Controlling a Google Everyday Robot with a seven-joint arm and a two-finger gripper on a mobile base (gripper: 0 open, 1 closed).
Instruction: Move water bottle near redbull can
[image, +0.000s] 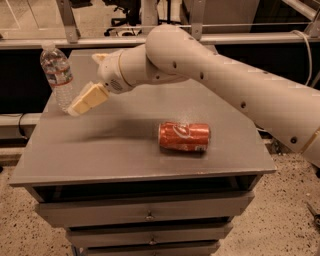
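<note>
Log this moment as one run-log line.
stage: pre-grasp | pincer: low beside water bottle, contact unclear | water bottle: upright, table left edge | soda can: on its side, mid-table | redbull can: not in view

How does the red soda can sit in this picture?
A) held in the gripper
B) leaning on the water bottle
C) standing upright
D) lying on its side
D: the red soda can lies on its side on the table, apart from the gripper, which is beside the water bottle.
</note>
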